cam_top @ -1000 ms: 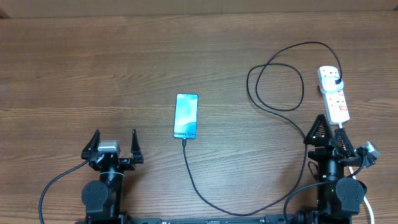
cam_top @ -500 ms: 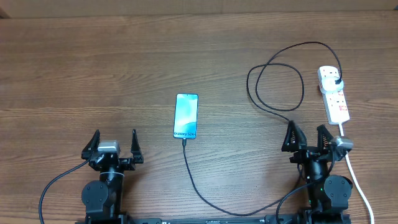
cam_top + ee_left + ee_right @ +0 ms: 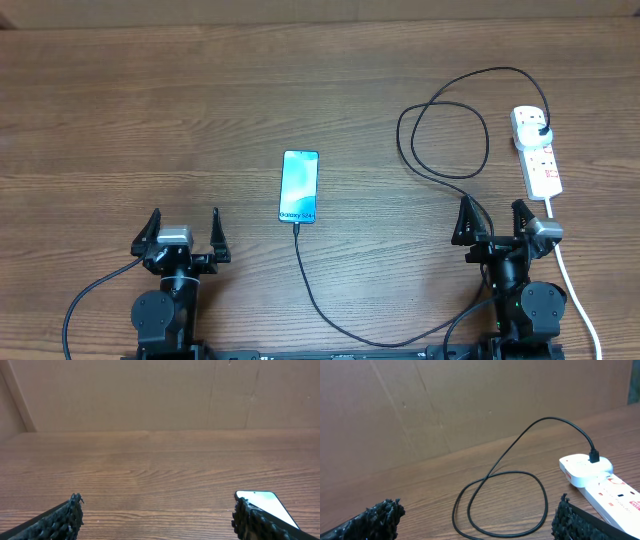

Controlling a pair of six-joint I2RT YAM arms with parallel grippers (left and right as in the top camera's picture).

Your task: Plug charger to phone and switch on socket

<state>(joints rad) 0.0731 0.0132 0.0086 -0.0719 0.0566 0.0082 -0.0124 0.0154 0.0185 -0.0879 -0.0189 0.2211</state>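
Observation:
The phone point(image 3: 299, 186) lies flat mid-table with its teal screen lit; its corner shows in the left wrist view point(image 3: 265, 505). The thin black charger cable point(image 3: 318, 300) meets the phone's near edge, loops point(image 3: 546, 509) on the right and ends in a black plug point(image 3: 543, 131) seated in the white socket strip point(image 3: 540, 165) at the far right. The socket strip point(image 3: 590, 472) has red markings; the switch position is too small to tell. My left gripper point(image 3: 185, 213) stands open near the front left, empty. My right gripper point(image 3: 491, 204) is open just in front of the socket, touching nothing.
The strip's thick white lead point(image 3: 575, 290) runs toward the front right corner beside my right arm. A brown cardboard wall point(image 3: 470, 405) closes off the back of the wooden table point(image 3: 150, 110).
My right gripper swung left, away from the socket's near end, and now faces the cable loop. It stayed open. The left arm has not moved.

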